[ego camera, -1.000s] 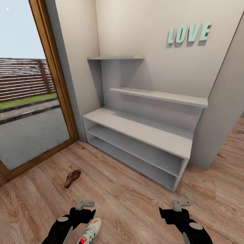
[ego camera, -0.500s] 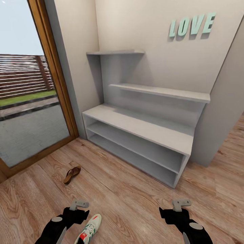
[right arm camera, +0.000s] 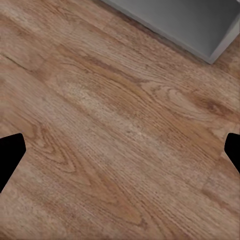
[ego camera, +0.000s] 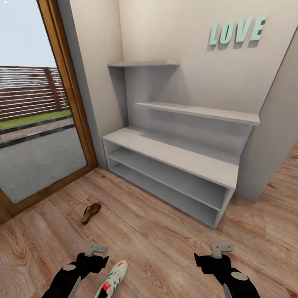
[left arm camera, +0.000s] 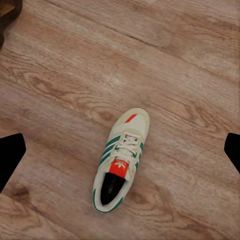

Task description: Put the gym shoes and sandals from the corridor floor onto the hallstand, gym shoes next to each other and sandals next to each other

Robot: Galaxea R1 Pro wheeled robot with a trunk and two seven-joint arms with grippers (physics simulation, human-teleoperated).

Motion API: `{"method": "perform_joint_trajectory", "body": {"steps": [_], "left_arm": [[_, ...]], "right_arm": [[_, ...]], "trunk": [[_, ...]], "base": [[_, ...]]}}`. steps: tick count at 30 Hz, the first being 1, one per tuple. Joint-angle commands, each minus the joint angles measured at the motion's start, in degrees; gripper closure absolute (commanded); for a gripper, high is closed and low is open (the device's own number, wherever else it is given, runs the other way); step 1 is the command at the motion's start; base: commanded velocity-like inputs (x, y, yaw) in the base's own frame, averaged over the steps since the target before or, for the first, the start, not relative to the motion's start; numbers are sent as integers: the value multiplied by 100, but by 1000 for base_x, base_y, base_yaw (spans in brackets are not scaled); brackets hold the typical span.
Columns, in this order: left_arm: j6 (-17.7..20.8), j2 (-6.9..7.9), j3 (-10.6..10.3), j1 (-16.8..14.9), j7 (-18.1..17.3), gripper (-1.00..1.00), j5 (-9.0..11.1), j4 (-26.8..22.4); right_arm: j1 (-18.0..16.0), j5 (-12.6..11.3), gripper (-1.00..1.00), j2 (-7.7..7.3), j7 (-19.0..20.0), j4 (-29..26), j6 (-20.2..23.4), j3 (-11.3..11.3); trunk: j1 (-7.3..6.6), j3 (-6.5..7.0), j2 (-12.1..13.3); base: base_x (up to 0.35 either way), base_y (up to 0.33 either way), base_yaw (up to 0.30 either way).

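Showing the left gripper, fingers spread wide, above a gym shoe on the corridor floor; a sandal lies nearer the glass door. The right gripper, likewise spread, faces bare planks before the hallstand.

The corridor floor is seen as wood-grain planks with a soft sheen. The hallstand looks painted, smooth and matt. The gym shoe appears as smooth leather with cloth laces.
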Motion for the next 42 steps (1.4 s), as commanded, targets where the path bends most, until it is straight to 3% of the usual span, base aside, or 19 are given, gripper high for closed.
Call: {"method": "perform_joint_trajectory", "body": {"steps": [1, 13, 42], "left_arm": [[28, 4, -5, -3, -11, -100, -6, -7], [28, -5, -3, -3, 5, -100, -3, -7], [28, -9, -3, -3, 13, -100, -2, -7]], "right_arm": [[-3, 8, -100, -1, -2, -7, 31, 2], [-3, 8, -100, -1, -2, -7, 31, 2], [-3, 8, -100, -1, 0, -7, 31, 21]], "trunk": [[-1, -5, -3], [-1, -5, -3], [-1, -5, -3]], "base": [[-6, 19, 0], [33, 159, 0], [10, 37, -26]]}}
